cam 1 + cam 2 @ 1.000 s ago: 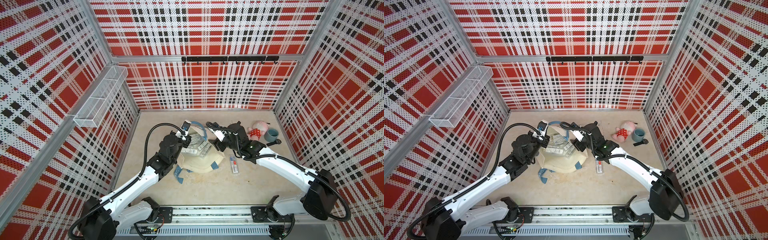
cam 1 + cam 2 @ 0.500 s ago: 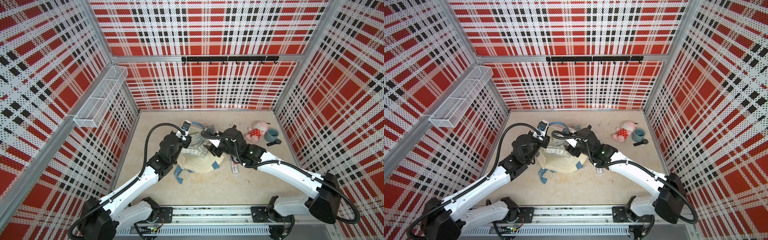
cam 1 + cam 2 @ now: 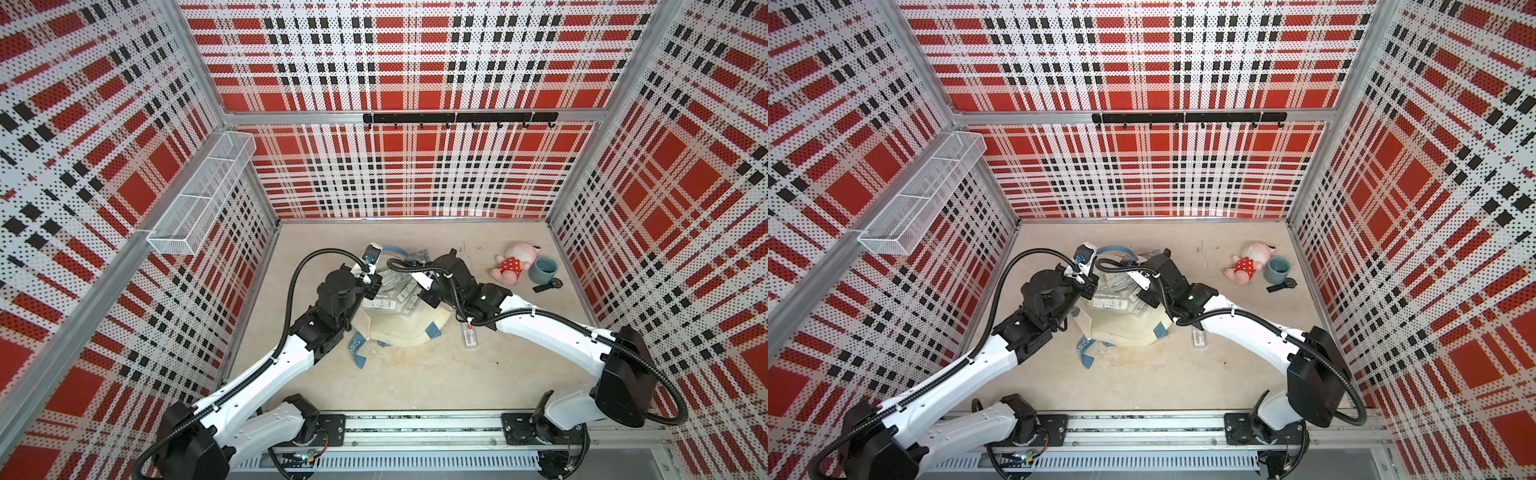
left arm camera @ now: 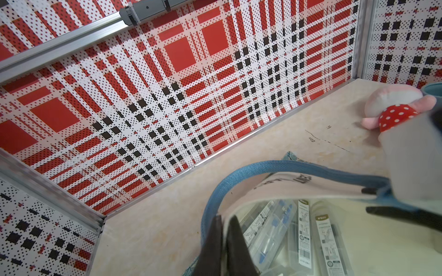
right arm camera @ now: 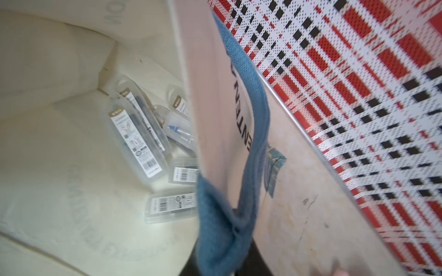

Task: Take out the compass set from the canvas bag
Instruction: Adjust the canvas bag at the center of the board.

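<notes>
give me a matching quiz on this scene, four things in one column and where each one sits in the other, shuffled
Things
1. canvas bag
2. plush toy
3. wire basket
4. hook rail

Places
A. high on the back wall
B. on the table, beside the cup
C. fixed to a side wall
D. middle of the table, clear cases inside

Pairs: 1-D, 2-B, 3-C, 4-A
</notes>
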{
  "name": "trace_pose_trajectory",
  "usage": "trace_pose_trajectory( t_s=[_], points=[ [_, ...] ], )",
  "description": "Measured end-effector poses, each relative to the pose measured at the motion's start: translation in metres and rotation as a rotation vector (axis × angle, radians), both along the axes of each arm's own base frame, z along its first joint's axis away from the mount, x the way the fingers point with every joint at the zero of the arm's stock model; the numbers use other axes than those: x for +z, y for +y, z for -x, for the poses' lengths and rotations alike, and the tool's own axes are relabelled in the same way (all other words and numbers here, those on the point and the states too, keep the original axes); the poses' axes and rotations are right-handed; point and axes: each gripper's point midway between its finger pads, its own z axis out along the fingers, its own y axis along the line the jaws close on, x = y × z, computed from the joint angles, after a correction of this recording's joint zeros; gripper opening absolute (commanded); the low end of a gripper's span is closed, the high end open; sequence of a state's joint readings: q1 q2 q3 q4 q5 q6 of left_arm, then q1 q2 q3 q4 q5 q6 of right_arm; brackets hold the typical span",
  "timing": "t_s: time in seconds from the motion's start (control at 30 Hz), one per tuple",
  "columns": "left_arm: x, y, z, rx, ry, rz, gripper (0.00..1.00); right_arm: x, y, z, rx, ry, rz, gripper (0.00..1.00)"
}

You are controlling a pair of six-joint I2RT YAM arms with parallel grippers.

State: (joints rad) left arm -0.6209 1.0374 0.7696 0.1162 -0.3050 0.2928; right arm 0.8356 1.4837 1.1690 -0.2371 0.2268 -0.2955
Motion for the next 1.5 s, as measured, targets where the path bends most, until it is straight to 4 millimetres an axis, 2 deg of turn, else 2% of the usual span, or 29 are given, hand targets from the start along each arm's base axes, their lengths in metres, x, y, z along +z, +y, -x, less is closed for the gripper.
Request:
trace_pose_trajectory(
  t_s=[0.1, 0.17, 0.3, 0.5, 0.57, 0.63, 0.9, 0.93, 1.0, 1.13, 1.2, 1.3, 1.37, 1.43, 1.5],
  points=[
    [0.001, -0.002, 0.003, -0.018, 0.013, -0.003, 0.63, 0.004, 0.000, -0.003, -0.005, 0.015, -0.023, 0.01],
    [0.003, -0.004, 0.004, -0.032, 0.017, -0.008, 0.75, 0.006, -0.001, -0.005, -0.006, 0.032, -0.038, 0.00],
    [0.010, -0.010, 0.007, -0.068, 0.012, -0.026, 0.84, 0.010, -0.001, -0.007, -0.002, 0.070, -0.071, 0.00],
    [0.004, -0.033, 0.000, -0.114, 0.030, -0.108, 0.84, 0.011, 0.003, -0.010, 0.005, 0.111, -0.096, 0.00],
    [-0.005, -0.038, -0.004, -0.114, 0.051, -0.148, 0.81, 0.011, 0.003, -0.010, 0.005, 0.120, -0.099, 0.00],
    [-0.015, -0.037, -0.006, -0.106, 0.072, -0.183, 0.72, 0.011, 0.002, -0.010, 0.003, 0.126, -0.105, 0.00],
    [-0.018, -0.030, -0.009, -0.072, 0.077, -0.212, 0.16, 0.010, -0.001, -0.012, 0.002, 0.141, -0.114, 0.02],
    [-0.017, -0.030, -0.009, -0.069, 0.075, -0.211, 0.11, 0.010, -0.001, -0.013, 0.002, 0.141, -0.115, 0.04],
    [-0.016, -0.030, -0.009, -0.067, 0.073, -0.209, 0.02, 0.010, -0.001, -0.013, 0.004, 0.144, -0.119, 0.18],
    [-0.017, -0.029, -0.009, -0.064, 0.073, -0.209, 0.00, 0.015, -0.002, -0.010, 0.026, 0.136, -0.117, 0.32],
    [-0.016, -0.030, -0.009, -0.068, 0.073, -0.206, 0.00, 0.027, -0.003, 0.000, 0.068, 0.118, -0.137, 0.35],
    [-0.016, -0.034, -0.008, -0.087, 0.076, -0.195, 0.00, 0.049, -0.007, 0.034, 0.168, 0.052, -0.204, 0.37],
    [-0.016, -0.035, -0.007, -0.097, 0.078, -0.187, 0.00, 0.058, 0.000, 0.069, 0.276, -0.011, -0.242, 0.39],
    [-0.015, -0.036, -0.006, -0.105, 0.078, -0.180, 0.00, 0.047, 0.015, 0.097, 0.379, -0.032, -0.251, 0.37],
    [-0.013, -0.037, -0.005, -0.114, 0.076, -0.172, 0.00, 0.024, 0.031, 0.114, 0.460, -0.024, -0.223, 0.35]
  ],
)
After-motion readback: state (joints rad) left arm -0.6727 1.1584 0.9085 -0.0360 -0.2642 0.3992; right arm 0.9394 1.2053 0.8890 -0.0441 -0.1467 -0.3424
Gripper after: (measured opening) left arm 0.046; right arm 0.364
